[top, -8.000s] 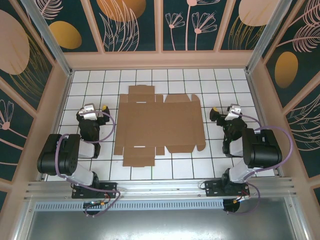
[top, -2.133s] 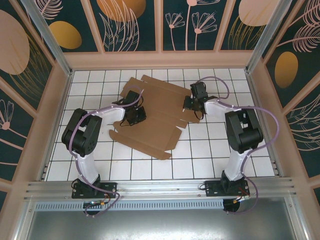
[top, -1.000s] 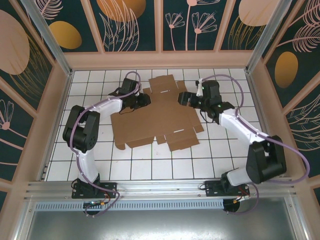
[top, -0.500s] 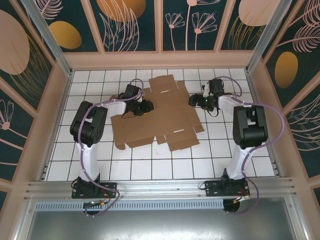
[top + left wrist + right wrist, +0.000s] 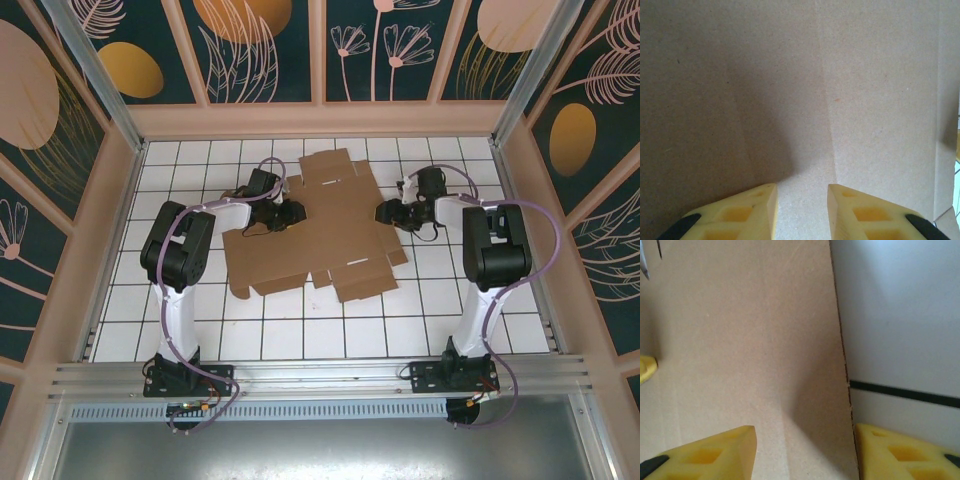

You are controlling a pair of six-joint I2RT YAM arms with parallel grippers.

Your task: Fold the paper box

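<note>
The box [image 5: 320, 235] is an unfolded brown sheet lying flat, mid-table [image 5: 300, 330], and skewed to the tile grid. It has not shifted in the last half second, though two seconds ago it lay further round and nearer.

The right gripper [image 5: 388, 213] has dropped from the sheet's 1 o'clock corner to its 3 o'clock edge. In the wrist view its jaws are released and straddle that edge, one finger [image 5: 715, 452] over card and the other over tile.

The left gripper [image 5: 290, 213] has stayed on the 10 o'clock part. Its jaws are parted, grasping nothing, and rest over a crease.

That suggests the repositioning is over and the first fold, probably of the right side, is about to start. No flap is raised yet.

By count there are one sheet, two arms, two grippers and two small slots in the card.
</note>
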